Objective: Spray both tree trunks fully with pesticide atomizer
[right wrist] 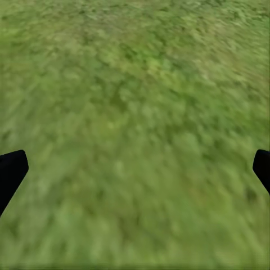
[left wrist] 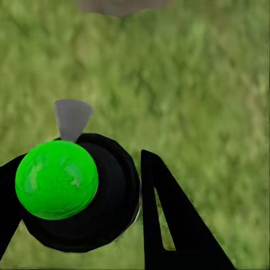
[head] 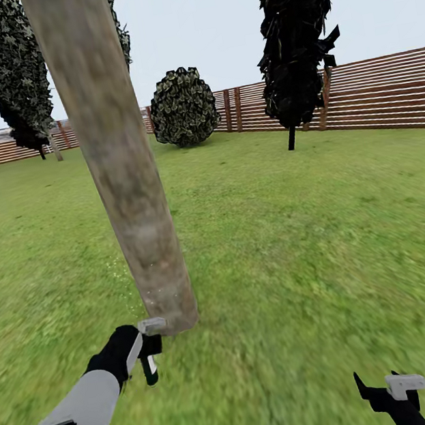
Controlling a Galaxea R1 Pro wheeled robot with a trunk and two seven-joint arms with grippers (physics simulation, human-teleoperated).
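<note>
Left end effector [head: 149, 347], lower left of frame: clamped on spray bottle [head: 149, 369], beside base of tree trunk [head: 118, 166]. Right end effector [head: 394, 391], lower right: wide, empty. Step: spraying trunk. Next, likely: aim nozzle higher.

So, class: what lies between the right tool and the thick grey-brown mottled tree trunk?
Only bare green lawn lies between the right tool and the grey-brown mottled trunk, as the head view shows.
</note>
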